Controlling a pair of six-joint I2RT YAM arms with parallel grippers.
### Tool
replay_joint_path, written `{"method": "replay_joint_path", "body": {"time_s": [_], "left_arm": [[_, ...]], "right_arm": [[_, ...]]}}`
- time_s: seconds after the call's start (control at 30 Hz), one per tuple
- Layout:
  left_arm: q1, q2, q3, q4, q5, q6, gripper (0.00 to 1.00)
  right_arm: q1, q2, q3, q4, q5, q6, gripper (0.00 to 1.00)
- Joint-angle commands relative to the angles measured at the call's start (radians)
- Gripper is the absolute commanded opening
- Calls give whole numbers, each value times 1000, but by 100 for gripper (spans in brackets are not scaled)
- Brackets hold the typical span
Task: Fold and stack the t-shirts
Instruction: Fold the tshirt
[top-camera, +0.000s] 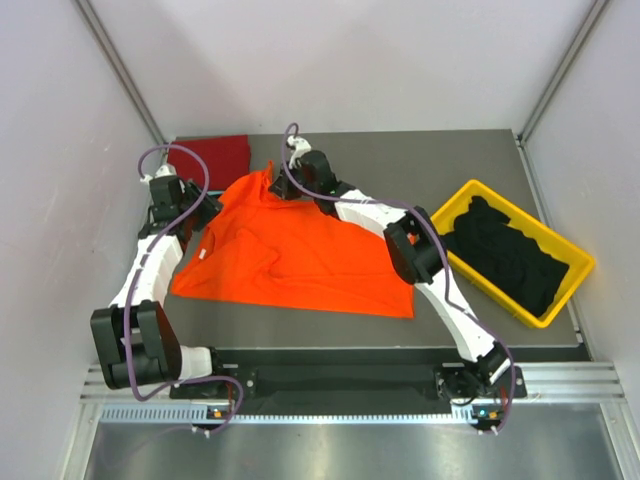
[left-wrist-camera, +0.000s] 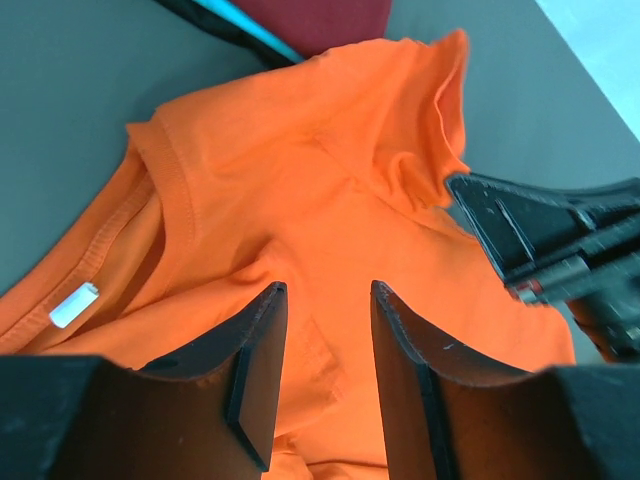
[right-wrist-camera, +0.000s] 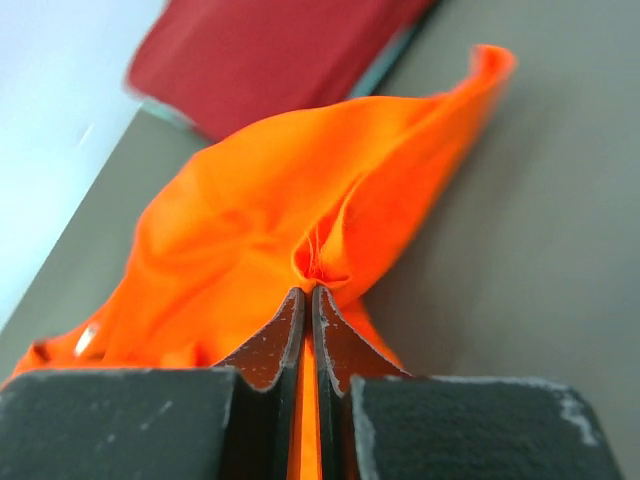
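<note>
The right tool (right-wrist-camera: 311, 292) is clamped on the 12 o'clock edge of the orange t-shirt (top-camera: 300, 255), which lies spread across the middle of the tabletop (top-camera: 450, 160). The left tool (left-wrist-camera: 328, 290) hangs half-open over the collar (left-wrist-camera: 165, 185) at 9 o'clock.

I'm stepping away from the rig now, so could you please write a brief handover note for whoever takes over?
Left claw: open, over the orange t-shirt near its collar.
Right claw: shut on that shirt's far edge, pinched fold raised.
Dark red t-shirt lies folded at far left; black t-shirts sit in the yellow bin.
Done: dark red one folded.
Left: fold the orange, then the black ones.
</note>
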Motion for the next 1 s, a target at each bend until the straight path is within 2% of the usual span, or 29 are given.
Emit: {"method": "replay_joint_path", "body": {"time_s": [0.0, 0.23, 0.37, 0.43, 0.53, 0.6, 0.7, 0.77, 0.8, 0.9, 0.97], "left_arm": [[-1, 4, 32, -22, -29, 27, 44], [-3, -14, -9, -10, 55, 41, 44], [-3, -8, -9, 10, 150, 114, 45], [-6, 10, -9, 16, 151, 122, 46], [-15, 52, -23, 48, 203, 119, 47], [-27, 81, -32, 122, 265, 120, 49], [-43, 173, 26, 110, 316, 160, 50], [-64, 239, 107, 47, 284, 207, 49], [-95, 274, 159, 21, 213, 221, 49], [-138, 328, 232, -36, 114, 287, 49], [-173, 378, 281, -33, 95, 309, 48]], "right_arm": [[43, -116, -27, 28, -98, -125, 0], [89, -238, -215, -30, -141, -305, 0], [102, -302, -361, -21, -129, -363, 3], [102, -334, -395, -16, -120, -366, 13], [102, -389, -453, -10, -106, -374, 22], [102, -443, -505, -1, -94, -369, 32], [101, -545, -617, 36, -33, -348, 39], [89, -602, -718, 53, 8, -300, 40], [84, -657, -747, 56, 37, -279, 40], [63, -779, -876, 77, 80, -214, 40], [53, -868, -973, 94, 94, -191, 41]]}}
